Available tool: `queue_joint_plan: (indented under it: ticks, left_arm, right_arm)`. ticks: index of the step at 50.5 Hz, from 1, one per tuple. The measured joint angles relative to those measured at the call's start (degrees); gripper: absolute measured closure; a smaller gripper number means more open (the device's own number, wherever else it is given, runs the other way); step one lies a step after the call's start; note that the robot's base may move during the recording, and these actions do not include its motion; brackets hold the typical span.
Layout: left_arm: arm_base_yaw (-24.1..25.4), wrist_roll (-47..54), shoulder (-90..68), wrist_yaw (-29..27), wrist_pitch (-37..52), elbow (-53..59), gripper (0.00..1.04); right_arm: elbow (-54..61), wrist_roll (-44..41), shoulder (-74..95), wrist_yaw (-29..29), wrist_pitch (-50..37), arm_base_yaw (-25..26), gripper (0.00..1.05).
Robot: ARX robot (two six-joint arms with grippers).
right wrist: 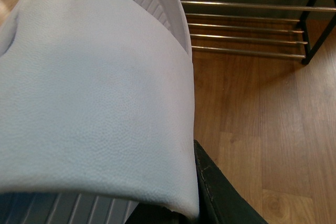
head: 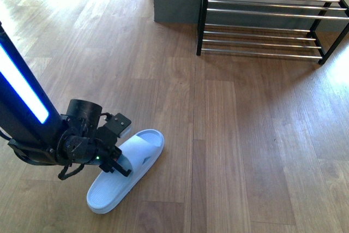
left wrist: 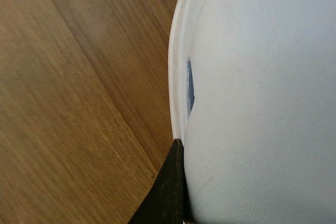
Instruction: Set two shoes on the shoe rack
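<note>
L jaws at slide (head: 140,151) strap, grip unclear. Slide axis diagonal, toe toward rack (head: 267,12), far ahead-right. R jaws clamped on 2nd slide (right wrist: 94,87).

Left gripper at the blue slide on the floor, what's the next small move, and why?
Probably close the left gripper on the strap, if it isn't clamped yet, then lift slightly. It sits at the strap of the slide, which lies flat on the floor, one finger against the slide's edge, and the shoe rack stands well ahead.
</note>
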State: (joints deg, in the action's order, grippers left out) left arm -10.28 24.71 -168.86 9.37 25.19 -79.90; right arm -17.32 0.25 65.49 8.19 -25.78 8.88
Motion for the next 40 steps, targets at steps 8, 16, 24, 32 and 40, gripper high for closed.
queue_joint_plan:
  ticks: [8, 16, 24, 32, 40]
  left_arm:
    - [1.92, -6.64, 6.51, -2.27, 9.97, 6.99, 1.03]
    - [4.17, -13.62, 18.97, -5.55, 17.88, 18.01, 1.03]
    - [3.87, -19.10, 36.41, -10.14, 20.72, 34.10, 1.03]
    - [3.78, -20.85, 52.19, -11.45, 20.50, 44.76, 1.03]
    - [3.37, -21.57, 70.79, -13.64, 15.52, 52.87, 1.03]
  right_arm:
    - [0.00, 0.00, 0.00, 0.00, 0.00, 0.00, 1.03]
    - [0.00, 0.00, 0.00, -0.02, 0.00, 0.02, 1.03]
    - [0.00, 0.00, 0.00, 0.00, 0.00, 0.00, 1.03]
    - [0.00, 0.00, 0.02, -0.02, 0.00, 0.02, 1.03]
    - [0.00, 0.00, 0.00, 0.00, 0.00, 0.00, 1.03]
